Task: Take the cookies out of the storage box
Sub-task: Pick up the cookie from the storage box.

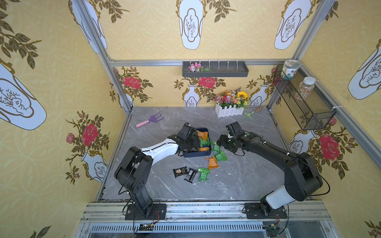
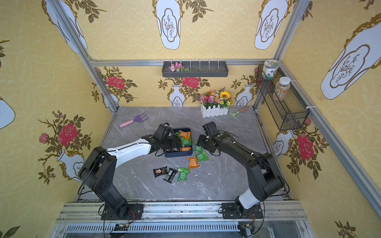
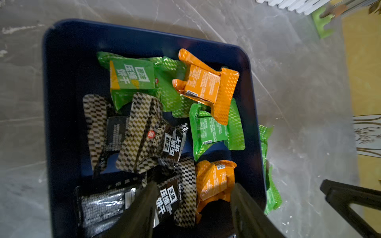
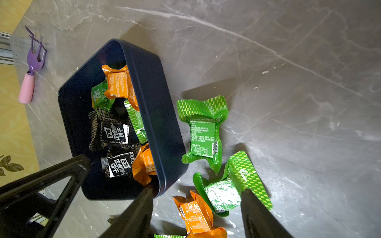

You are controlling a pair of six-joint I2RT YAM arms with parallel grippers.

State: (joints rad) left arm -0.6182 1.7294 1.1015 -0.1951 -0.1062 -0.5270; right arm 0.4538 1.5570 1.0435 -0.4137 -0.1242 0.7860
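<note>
Where the surface [image 1: 237,185] comes nearest the front rail, several of the cookies [image 1: 212,162] lie loose, already out. Just beyond them stands the storage box [image 3: 144,35], its long axis running away from the arms, with the remaining packets inside. Left end effector [image 3: 192,189]: spread, empty, directly above a black packet [image 3: 168,197] at the box's near end; this arm is nearer. Right end effector [image 4: 199,190]: spread, empty, outside the box over a green packet [image 4: 224,191].

Both tops high overhead; wrists close, sharing storage box [image 3: 64,86]
</note>
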